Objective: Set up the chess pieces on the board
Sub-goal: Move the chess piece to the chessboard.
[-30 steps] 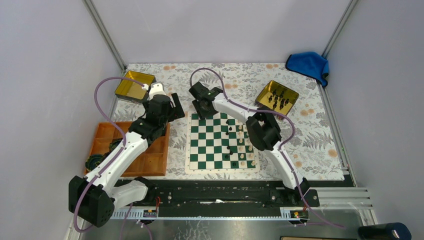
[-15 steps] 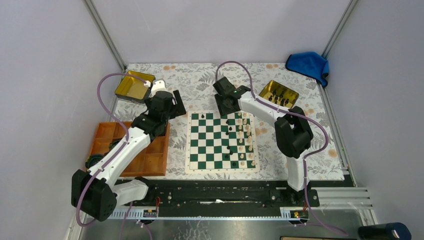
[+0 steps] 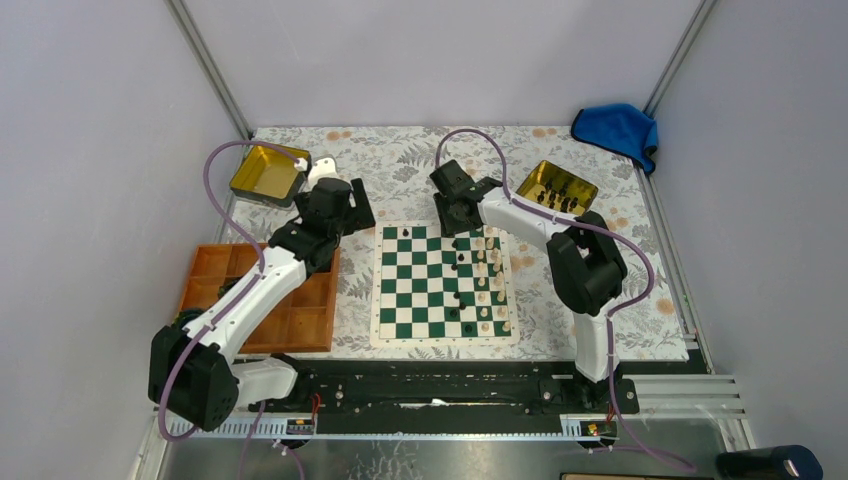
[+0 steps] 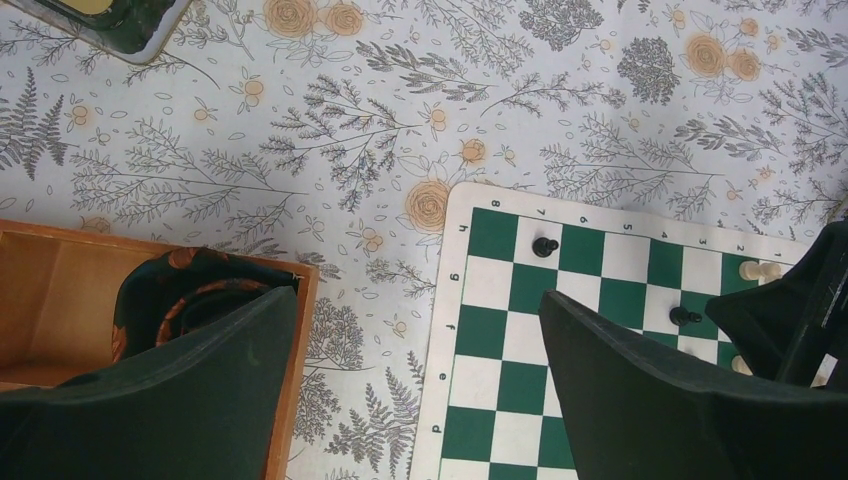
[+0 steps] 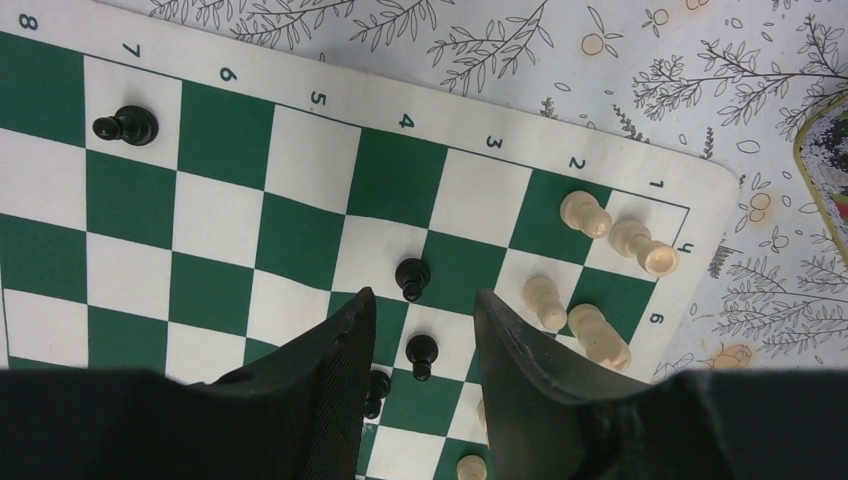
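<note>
— Chess pieces (image 5: 413,278): how many black ones stand on the board (image 5: 220,130)?
— A handful, scattered under the right claw (image 5: 423,295), which hangs parted astride one pawn (image 5: 421,355). Others wait in the gold tin (image 3: 548,165) to its right. Left claw (image 4: 417,293) gapes, empty.

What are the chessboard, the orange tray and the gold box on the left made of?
The chessboard looks like a thin roll-up mat, perhaps vinyl: flat, rounded corners, printed squares. The orange tray seems wooden: matt, with thick walls and dividers. The gold box looks like metal: its inside shines like a mirror.
</note>
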Motion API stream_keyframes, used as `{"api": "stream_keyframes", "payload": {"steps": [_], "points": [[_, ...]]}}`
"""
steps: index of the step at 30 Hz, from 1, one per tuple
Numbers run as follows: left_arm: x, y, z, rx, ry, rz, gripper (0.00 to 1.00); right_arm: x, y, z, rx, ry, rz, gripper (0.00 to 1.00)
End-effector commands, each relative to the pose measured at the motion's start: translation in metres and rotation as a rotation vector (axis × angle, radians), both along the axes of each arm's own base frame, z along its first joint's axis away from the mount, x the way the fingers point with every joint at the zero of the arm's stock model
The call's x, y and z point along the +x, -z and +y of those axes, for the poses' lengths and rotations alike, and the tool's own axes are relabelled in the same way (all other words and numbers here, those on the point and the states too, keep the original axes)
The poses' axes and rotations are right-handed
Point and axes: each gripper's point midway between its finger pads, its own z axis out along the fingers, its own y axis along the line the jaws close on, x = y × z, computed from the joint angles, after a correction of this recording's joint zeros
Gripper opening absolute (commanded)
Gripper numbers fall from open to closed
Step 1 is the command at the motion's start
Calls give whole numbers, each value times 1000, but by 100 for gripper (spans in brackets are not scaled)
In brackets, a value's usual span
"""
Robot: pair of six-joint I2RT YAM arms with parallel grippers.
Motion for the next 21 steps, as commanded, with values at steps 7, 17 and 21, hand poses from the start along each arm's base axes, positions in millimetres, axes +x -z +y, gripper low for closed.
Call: {"api": "stream_keyframes", "payload": {"steps": [7, 17, 21], "points": [[12, -13, -1, 1, 1, -41, 99, 5, 12, 6, 40, 9, 19, 44], [14, -8, -4, 0, 6, -27, 99, 3, 24, 4, 46, 12, 48, 42], [15, -6, -5, -1, 7, -23, 99, 2, 29, 3, 47, 13, 57, 40]]}}
